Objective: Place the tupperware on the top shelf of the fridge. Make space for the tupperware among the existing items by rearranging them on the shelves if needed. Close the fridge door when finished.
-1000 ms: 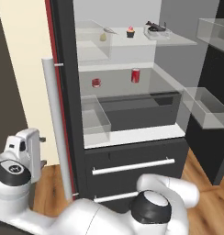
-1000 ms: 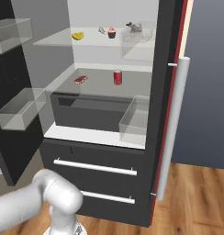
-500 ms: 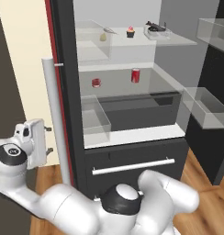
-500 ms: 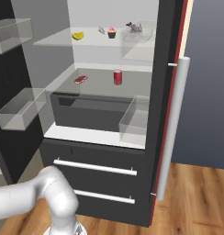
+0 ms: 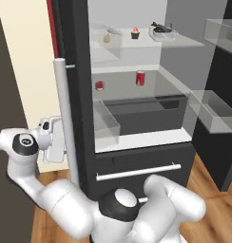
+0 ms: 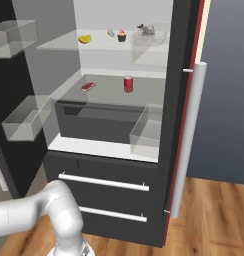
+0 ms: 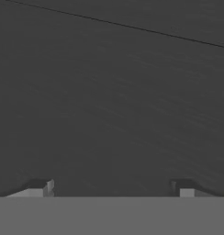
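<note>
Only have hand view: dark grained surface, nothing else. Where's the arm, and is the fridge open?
Observer: Fridge is open, both doors swung out. The gripper is low beside the left door's silver handle, jaws wide open and empty.
Operator: Touching the handle?
Observer: Can't tell; from the left base view it's right next to the bar.
Operator: Tupperware?
Observer: A shallow white tub with dark pieces, which looks like the tupperware, sits at the right end of the top shelf, with the cupcake to its left.
</note>
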Controlling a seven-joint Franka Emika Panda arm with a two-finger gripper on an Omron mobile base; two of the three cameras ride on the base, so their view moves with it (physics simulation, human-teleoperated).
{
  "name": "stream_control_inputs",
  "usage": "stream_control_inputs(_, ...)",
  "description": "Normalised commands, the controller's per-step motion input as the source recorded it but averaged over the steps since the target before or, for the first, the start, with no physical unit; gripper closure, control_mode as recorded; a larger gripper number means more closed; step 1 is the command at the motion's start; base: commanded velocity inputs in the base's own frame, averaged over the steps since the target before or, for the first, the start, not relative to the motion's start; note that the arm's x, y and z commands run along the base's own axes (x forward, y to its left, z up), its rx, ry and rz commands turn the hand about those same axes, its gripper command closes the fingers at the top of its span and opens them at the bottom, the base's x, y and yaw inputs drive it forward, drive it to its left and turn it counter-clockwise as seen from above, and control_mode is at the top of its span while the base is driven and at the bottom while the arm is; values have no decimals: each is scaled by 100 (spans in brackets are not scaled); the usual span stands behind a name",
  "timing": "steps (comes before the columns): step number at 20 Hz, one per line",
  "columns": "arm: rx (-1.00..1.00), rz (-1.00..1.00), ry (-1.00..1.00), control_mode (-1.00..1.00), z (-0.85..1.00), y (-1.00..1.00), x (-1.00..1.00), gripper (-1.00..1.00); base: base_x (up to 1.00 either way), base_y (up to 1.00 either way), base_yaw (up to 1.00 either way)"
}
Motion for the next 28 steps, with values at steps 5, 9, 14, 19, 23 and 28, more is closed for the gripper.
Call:
stream_control_inputs(5, 0, -10, 0, -100, -2, -100, 24, -100, 0, 0, 0)
stream_control_inputs(9, 1, -2, 0, -100, -3, -98, 42, -100, 0, 0, 0)
stream_control_inputs(14, 4, 3, 0, -100, -2, -71, 66, -100, 0, 0, 0)
stream_control_inputs(19, 4, 16, 0, -100, -8, -61, 67, -100, 0, 0, 0)
stream_control_inputs(23, 6, 24, 0, -100, -12, -58, 75, -100, 0, 0, 0)
stream_control_inputs(28, 7, 34, 0, -100, -8, -61, 77, -100, 0, 0, 0)
